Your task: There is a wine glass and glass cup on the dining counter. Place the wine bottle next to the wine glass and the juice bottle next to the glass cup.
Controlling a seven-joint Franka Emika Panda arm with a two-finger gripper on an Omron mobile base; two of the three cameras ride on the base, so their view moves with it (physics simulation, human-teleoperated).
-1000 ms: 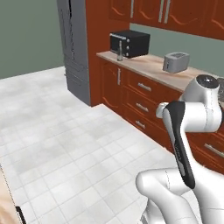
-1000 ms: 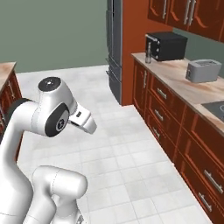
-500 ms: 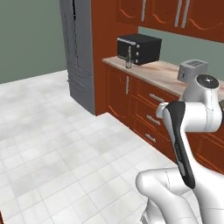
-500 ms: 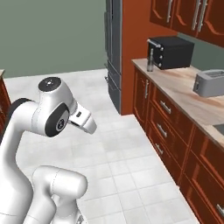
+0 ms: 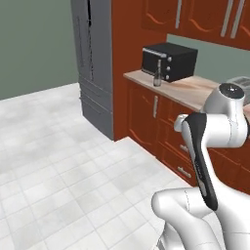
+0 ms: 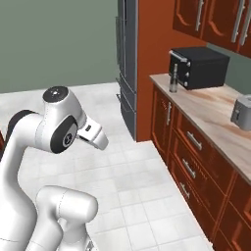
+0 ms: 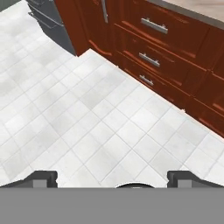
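Across the kitchen, largest first: the scene is listed below.

Floor (image 5: 58, 161): pale grey-white tiles are seen over the whole open area, running up to the cabinet fronts.

Refrigerator (image 5: 95, 63): a tall dark grey unit is set upright at the far end of the cabinet run, against a red-brown side panel.

Base cabinets (image 6: 196, 147): red-brown wood doors and drawers with metal bar handles are seen below the wall counter; the same drawers are caught from above in the hand view.

Wall cabinets (image 5: 195, 17): red-brown doors with upright metal handles are hung above the counter.

Wall counter (image 6: 215, 115): a pink-beige veined top is carried on the base cabinets.

Arm (image 5: 210, 136): the white arm with dark joints is folded up over the base, well apart from the counter.

Microwave (image 6: 201, 66): a black box is placed at the far end of the wall counter, near the refrigerator.

Toaster (image 6: 241, 112): a grey appliance is seen on the counter, nearer than the microwave and cut by the frame edge.

Wine bottle (image 5: 157, 73): a small clear slim-necked bottle is stood upright on the wall counter, just in front of the microwave; its label cannot be made out.

Gripper (image 7: 112, 178): the two dark fingertips (image 7: 41, 178) are held wide apart over bare floor tiles, with nothing between them.
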